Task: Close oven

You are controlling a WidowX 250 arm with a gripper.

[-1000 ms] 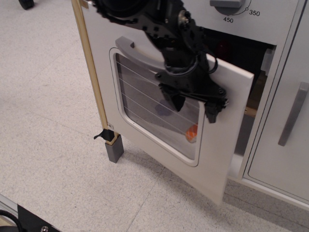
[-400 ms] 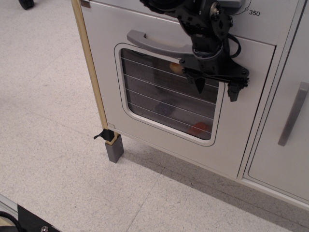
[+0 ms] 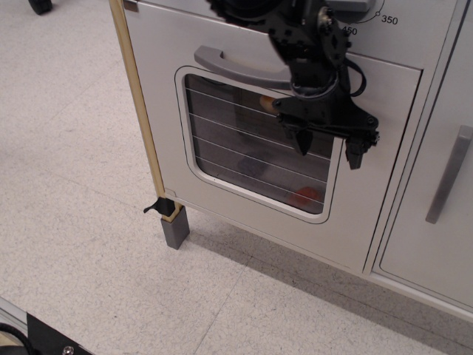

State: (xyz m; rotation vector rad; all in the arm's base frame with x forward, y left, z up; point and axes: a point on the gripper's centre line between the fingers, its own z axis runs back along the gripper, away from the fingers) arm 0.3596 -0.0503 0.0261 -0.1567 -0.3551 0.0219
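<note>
Whereas a second ago the oven [image 3: 273,159] door hung ajar, it now sits flush in its white frame, task seemingly complete, with the tool [image 3: 327,146] spread open, holding nothing, poised before the window's right edge.

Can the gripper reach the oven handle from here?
Probably yes: the open gripper hangs empty before the shut oven door, and the handle just up-left has nothing across it.
</note>
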